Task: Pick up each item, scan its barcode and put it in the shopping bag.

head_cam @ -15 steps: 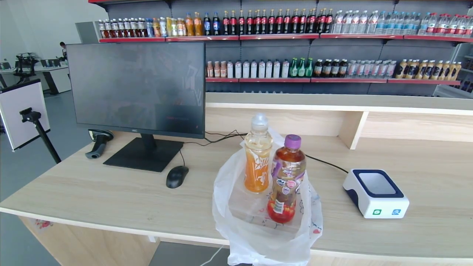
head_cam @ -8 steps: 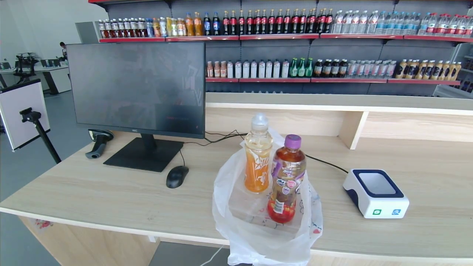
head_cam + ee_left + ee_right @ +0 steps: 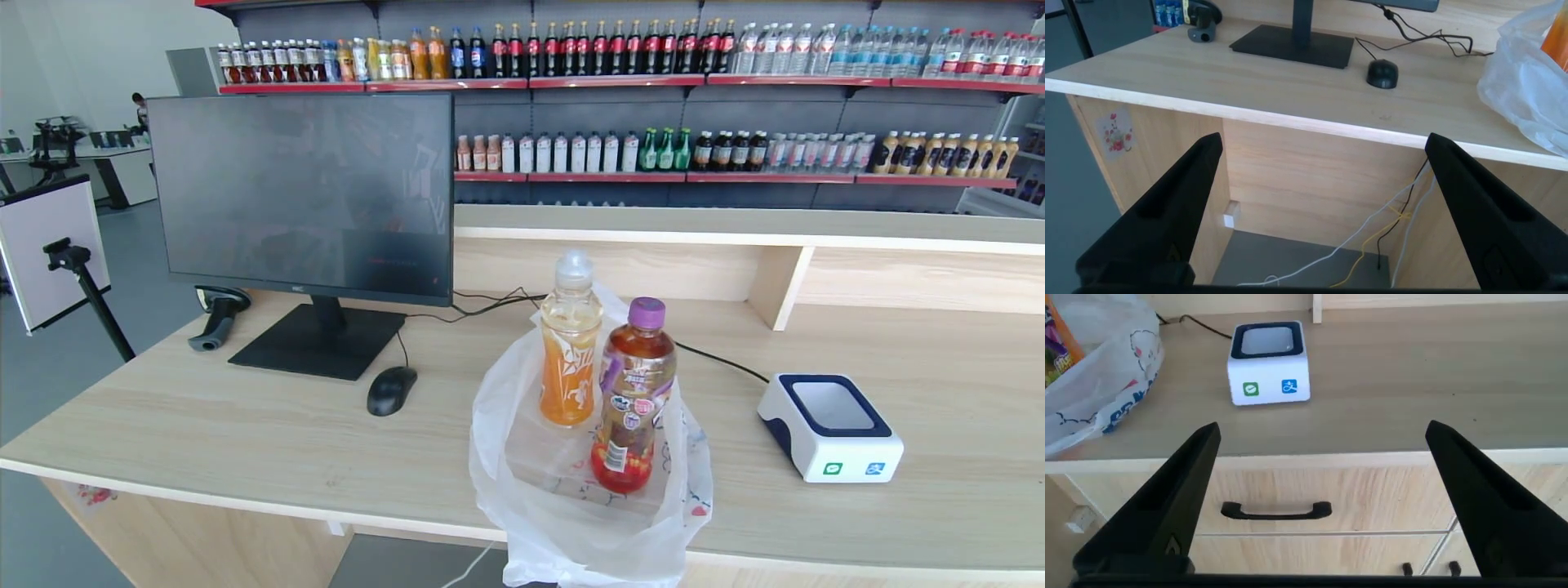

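- Right now the shopping bag (image 3: 535, 490), thin translucent white plastic, stands open at the near edge of the wooden counter (image 3: 245, 433), with its lower folds spilling over that edge.
- Two bottles stand upright inside the bag.
- The orange drink bottle (image 3: 569, 367) has a pale cap. It sits at 11 o'clock from the tea bottle (image 3: 633, 400), which has a purple cap and a red base.
- The two are just beside each other; whether they touch cannot be told.
- At 3 o'clock from the bag, apart from it, the white and navy barcode scanner (image 3: 829, 429) rests flat on the counter. A dark cable (image 3: 718, 362) runs from it behind the bag.
- At 10 o'clock from the bag lies a black mouse (image 3: 391, 389).
- Beyond the mouse, a dark monitor (image 3: 302, 192) stands on its flat stand.
- A black handheld scanner (image 3: 216, 318) sits at 9 o'clock from that stand.
- Shelves of drinks (image 3: 620, 57) line the wall at 12 o'clock.
- The left gripper (image 3: 1324, 143) hangs in front of the counter's front edge, its two black fingers spread wide with nothing between them.
- The right gripper (image 3: 1323, 429) is also in front of the counter, fingers wide apart and empty. It faces a drawer with a black handle (image 3: 1276, 510).
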You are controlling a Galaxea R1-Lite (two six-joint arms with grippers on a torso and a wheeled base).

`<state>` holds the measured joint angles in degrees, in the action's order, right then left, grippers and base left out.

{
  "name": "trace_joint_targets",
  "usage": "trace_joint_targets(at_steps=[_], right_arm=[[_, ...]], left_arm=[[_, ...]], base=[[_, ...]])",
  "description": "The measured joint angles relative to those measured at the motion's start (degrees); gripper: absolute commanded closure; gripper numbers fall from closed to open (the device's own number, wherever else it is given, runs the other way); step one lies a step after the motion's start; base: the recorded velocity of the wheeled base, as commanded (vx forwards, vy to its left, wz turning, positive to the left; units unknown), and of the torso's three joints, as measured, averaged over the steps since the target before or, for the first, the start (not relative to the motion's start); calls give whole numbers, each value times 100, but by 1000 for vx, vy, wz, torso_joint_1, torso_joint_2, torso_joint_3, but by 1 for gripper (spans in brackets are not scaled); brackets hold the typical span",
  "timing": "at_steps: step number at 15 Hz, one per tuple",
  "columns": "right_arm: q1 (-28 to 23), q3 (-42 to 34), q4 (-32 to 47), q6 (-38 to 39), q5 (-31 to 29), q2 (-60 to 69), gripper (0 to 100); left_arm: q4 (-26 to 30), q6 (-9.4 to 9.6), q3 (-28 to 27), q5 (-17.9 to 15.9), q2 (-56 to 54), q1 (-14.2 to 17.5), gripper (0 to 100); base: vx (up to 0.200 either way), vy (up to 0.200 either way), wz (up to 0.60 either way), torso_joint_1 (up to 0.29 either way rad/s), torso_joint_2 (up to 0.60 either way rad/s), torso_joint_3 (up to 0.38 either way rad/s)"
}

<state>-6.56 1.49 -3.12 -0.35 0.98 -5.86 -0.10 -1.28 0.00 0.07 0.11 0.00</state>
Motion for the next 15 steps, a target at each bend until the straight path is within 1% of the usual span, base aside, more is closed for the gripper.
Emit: trace_joint_targets(at_steps=[1, 3, 7, 10, 15], right_arm=[[-16, -72, -68, -13, 233, 30, 0], [-27, -128, -67, -38, 255, 61, 0], [-30, -149, 350, 24, -33, 79, 0], [-33, -149, 312, 54, -46, 79, 0], [-38, -149, 312, 100, -46, 79, 0]], left_arm=[[-4, 0, 0, 0, 0, 0, 0], [0, -2, 0, 0, 0, 0, 0], [0, -2, 0, 0, 0, 0, 0], [2, -17, 0, 0, 0, 0, 0], [2, -22, 0, -2, 0, 0, 0]], base=[[0, 0, 0, 0, 0, 0], [0, 0, 0, 0, 0, 0], [0, 0, 0, 0, 0, 0], [0, 0, 0, 0, 0, 0], [-200, 0, 0, 6, 5, 2]])
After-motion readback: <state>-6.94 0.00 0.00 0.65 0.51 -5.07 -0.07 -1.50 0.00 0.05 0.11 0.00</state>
